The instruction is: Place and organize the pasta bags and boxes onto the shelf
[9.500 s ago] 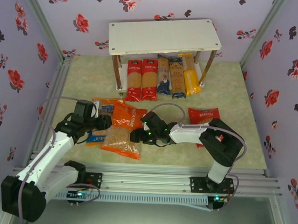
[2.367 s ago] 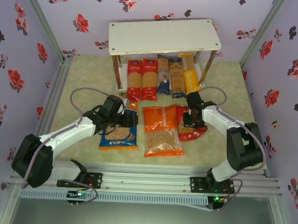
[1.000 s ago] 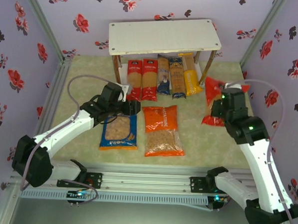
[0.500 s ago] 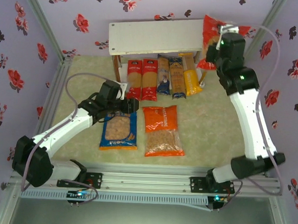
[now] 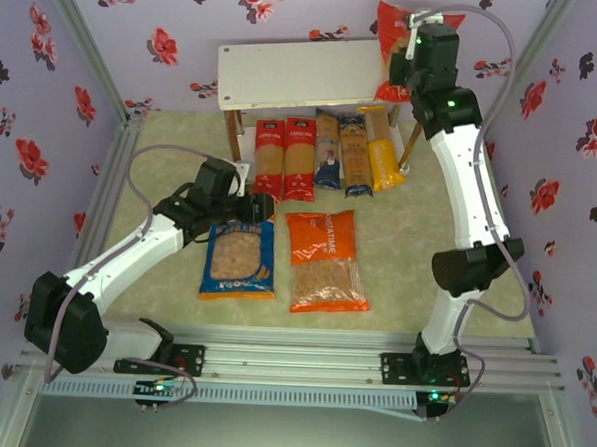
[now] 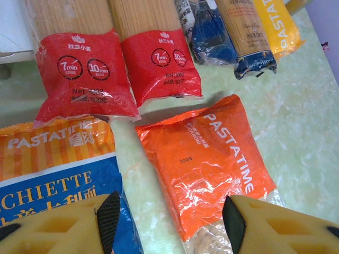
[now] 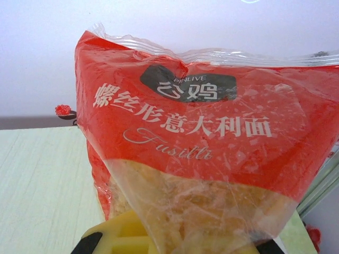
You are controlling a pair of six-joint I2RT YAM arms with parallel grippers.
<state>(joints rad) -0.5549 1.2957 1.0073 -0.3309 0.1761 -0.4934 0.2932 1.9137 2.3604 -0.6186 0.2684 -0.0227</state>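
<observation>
Right gripper [image 5: 408, 57] tight on red bag [image 7: 180, 132], seemingly over the shelf's [image 5: 306, 76] right end; left gripper [image 6: 169, 214] agape before it.

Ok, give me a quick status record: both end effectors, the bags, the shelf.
left end effector: open, at the far end of the blue bag
right end effector: shut on the red bag, held above the right end of the shelf
blue bag, orange bag: flat on the table
spaghetti packs: five, side by side under the top board
</observation>
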